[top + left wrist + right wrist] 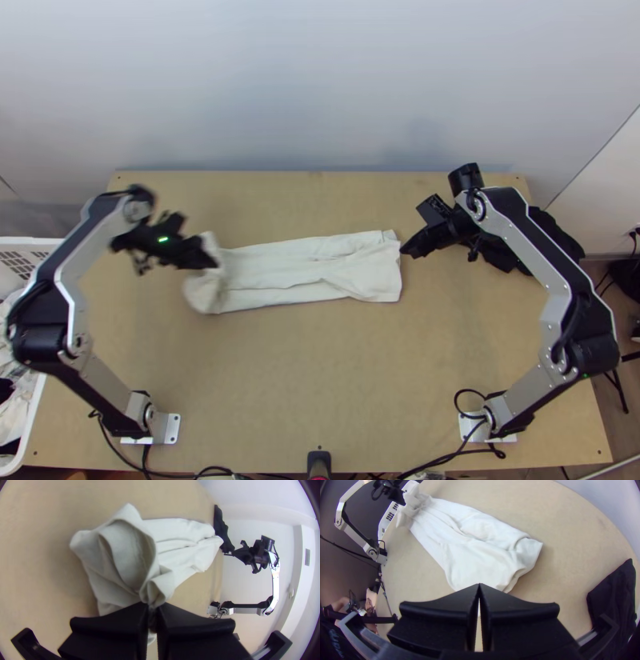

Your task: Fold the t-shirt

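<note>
Lying in a long, narrow strip across the middle of the tabletop [320, 376], the white t-shirt [312, 276] has its left end bunched and raised at my left hand [214, 262]. Loose creases run along its length, and the right end lies flatter, with layers of cloth showing at its edge. I can't tell which part of the shirt each end is.

My left hand is closed, with a gathered fold of the shirt pinched between its fingers [110, 626]; in the left wrist view the cloth rises in wide, curling loops just beyond the fingertips. My right hand [404, 251] is at the shirt's right end, its tips together and nothing between them that I can see. I can't tell whether those tips touch the cloth or sit just beside it.

Beyond the shirt, a black cloth [616, 593] lies crumpled near the tabletop's far right corner, partly behind my right arm [528, 248] from above. Off the left edge stands a white basket [32, 242] with pale and dark cloths in it. Black cables [448, 458] trail along the near edge, and a pale wall [320, 80] rises behind the far one.
</note>
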